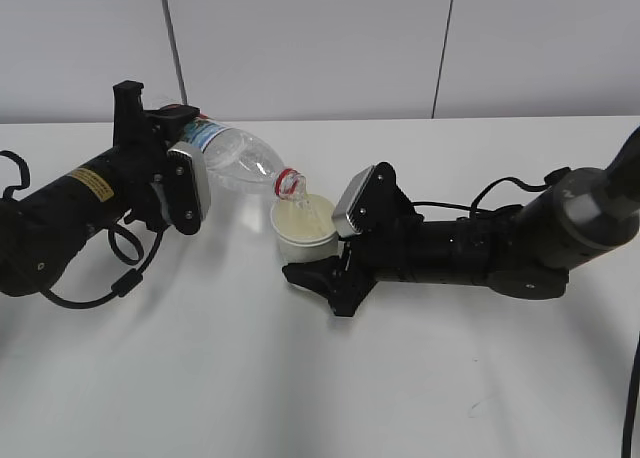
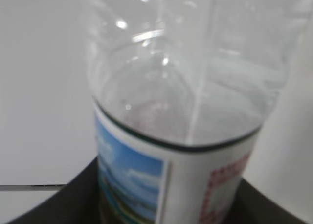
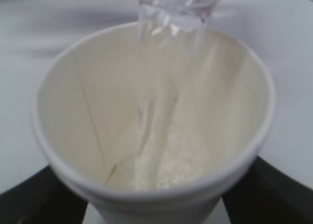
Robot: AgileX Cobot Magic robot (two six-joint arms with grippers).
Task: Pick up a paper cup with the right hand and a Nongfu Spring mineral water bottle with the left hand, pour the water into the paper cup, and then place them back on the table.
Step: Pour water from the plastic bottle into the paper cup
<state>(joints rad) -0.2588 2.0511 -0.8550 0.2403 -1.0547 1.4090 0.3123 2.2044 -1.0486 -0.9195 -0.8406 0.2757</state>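
— Two tools, both busy. Start close: what does the right one have?

— The right tool [image 1: 318, 266] is closed round the lower wall of the paper cup [image 1: 303, 230], its black fingers hugging the base. The cup stands upright and looks lifted slightly clear of the counter [image 1: 330, 378], though I can't be sure of the gap. In the right wrist view the cup [image 3: 151, 131] fills the frame, cream inside, with a clear stream running down its far wall and pooling at the bottom.

— And further back?

— The left tool [image 1: 175, 183] grips the water bottle [image 1: 235, 158] around its labelled body. The left wrist view shows the bottle [image 2: 186, 111] wedged between dark fingers at the bottom edge, so the jaws are clamped on it rather than spread.

— Which relation matters for what comes next?

— The bottle's long axis. It lies nearly level, sloping down from the left tool towards the cup, base up-left and mouth down-right. The red neck ring sits right above the cup's rim on its left side, mouth just over the opening. The cup lies to the right of the left tool, near the middle of the counter.

— So, your reading?

— Pouring is under way, and little water seems left in the bottle. I'd judge the next move is tipping that axis back upright before the mouth leaves the rim, then lowering both to the counter, the bottle left and the cup right.
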